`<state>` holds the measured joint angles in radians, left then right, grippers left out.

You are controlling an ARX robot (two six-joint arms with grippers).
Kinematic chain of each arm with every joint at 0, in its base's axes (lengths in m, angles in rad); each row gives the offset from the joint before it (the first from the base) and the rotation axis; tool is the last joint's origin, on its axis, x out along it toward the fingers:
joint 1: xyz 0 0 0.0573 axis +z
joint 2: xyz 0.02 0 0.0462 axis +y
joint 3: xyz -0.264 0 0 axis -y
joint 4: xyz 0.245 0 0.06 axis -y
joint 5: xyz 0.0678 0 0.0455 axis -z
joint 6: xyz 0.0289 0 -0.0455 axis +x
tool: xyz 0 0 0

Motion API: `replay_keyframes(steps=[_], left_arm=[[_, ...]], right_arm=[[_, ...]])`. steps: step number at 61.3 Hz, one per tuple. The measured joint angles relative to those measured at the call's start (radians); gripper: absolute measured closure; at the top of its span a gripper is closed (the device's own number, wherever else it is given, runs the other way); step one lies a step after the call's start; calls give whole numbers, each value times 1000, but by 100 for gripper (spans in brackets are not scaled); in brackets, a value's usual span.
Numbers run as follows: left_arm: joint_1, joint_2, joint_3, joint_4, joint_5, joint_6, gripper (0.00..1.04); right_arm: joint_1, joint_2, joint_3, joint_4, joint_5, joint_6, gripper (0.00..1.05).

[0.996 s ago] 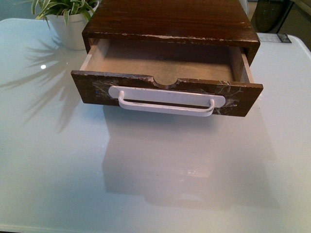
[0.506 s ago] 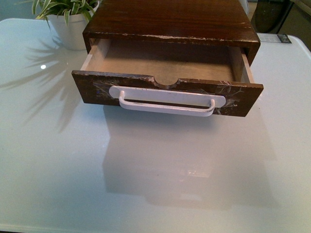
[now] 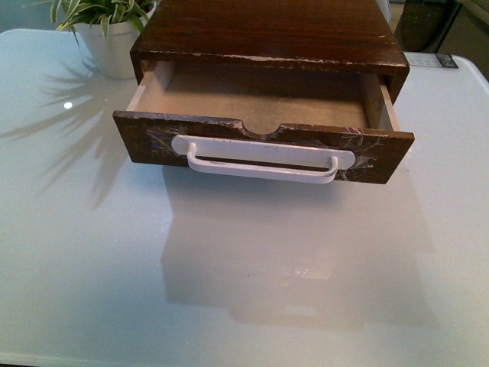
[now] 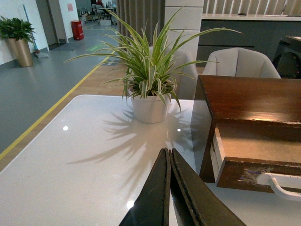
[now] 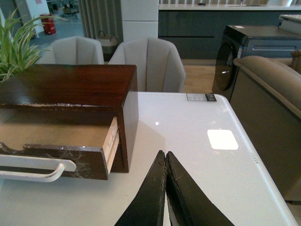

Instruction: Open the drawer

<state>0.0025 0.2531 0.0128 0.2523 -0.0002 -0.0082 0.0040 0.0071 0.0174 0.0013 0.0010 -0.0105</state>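
Note:
The dark brown drawer (image 3: 263, 149) stands pulled out of its wooden case (image 3: 267, 34); its inside is bare. Its scratched front has a semicircular notch and a long white bar handle (image 3: 262, 162). No gripper shows in the front view. In the left wrist view my left gripper (image 4: 168, 153) is shut and empty above the table, to the left of the drawer (image 4: 256, 172). In the right wrist view my right gripper (image 5: 164, 154) is shut and empty, to the right of the drawer (image 5: 61, 157).
A white pot with a striped green plant (image 3: 107, 34) stands at the case's back left, also in the left wrist view (image 4: 150, 106). The glossy white table (image 3: 244, 267) spreads in front. Chairs (image 5: 148, 63) and a sofa (image 5: 268, 108) stand beyond the table.

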Motion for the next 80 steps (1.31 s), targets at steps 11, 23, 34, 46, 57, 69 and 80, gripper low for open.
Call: replay_keyframes(steps=[11, 23, 34, 46, 57, 69, 80], left_arm=[[0, -51, 0, -50, 0, 0, 103], [0, -200, 0, -230, 0, 0, 103], [0, -246, 0, -251, 0, 0, 103], [0, -247, 0, -251, 0, 0, 103], [0, -247, 0, -251, 0, 0, 78], [0, -247, 0, -251, 0, 0, 40], [0, -247, 0, -251, 0, 3, 7]], right_arm=[[0, -1, 0, 0, 0, 0, 103], [0, -1, 0, 0, 0, 0, 103], [0, -2, 0, 0, 0, 0, 103], [0, -2, 0, 0, 0, 0, 103], [0, -2, 0, 0, 0, 0, 76], [0, -2, 0, 0, 0, 0, 36], [0, -2, 0, 0, 0, 1, 8]])
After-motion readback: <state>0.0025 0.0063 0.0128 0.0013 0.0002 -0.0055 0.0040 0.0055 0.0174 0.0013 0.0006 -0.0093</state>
